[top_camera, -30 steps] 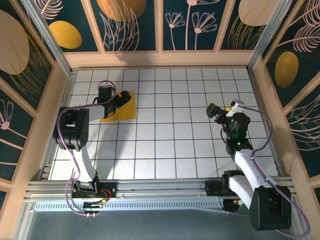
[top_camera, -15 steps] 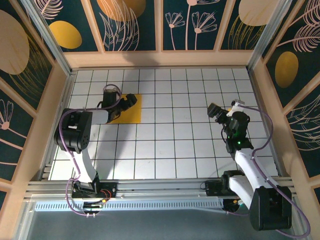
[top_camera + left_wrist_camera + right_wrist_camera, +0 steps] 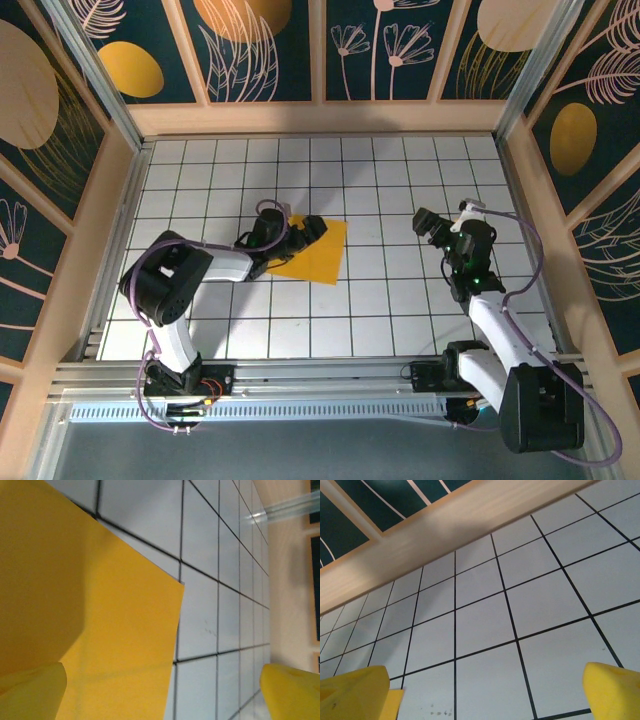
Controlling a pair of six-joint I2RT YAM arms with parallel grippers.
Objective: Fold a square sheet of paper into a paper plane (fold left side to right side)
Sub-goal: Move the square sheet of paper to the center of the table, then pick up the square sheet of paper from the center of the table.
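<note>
The square sheet of paper [image 3: 318, 255] lies flat on the white grid table [image 3: 400, 180], left of centre, turned a little askew. It is plain orange-yellow and unfolded. My left gripper [image 3: 298, 232] is low over its far left corner, jaws open. In the left wrist view the sheet [image 3: 100, 605] spreads under the left fingertip [image 3: 30, 692], while the other fingertip [image 3: 292, 690] is over bare tiles. My right gripper [image 3: 428, 225] hangs open over the tiles to the right, well apart from the sheet. A corner of the sheet [image 3: 394, 704] shows beside its left finger. The paper plane is not yet folded.
Wooden walls with dark floral panels [image 3: 320, 115] close in the table at the back and both sides. An aluminium rail [image 3: 320, 375] runs along the front edge by the arm bases. Bare tiles lie between the sheet and the right gripper.
The left gripper has swept right and toward the front, and the sheet has slid with it from the far left to near the centre, turning slightly. The right arm has hardly moved.
</note>
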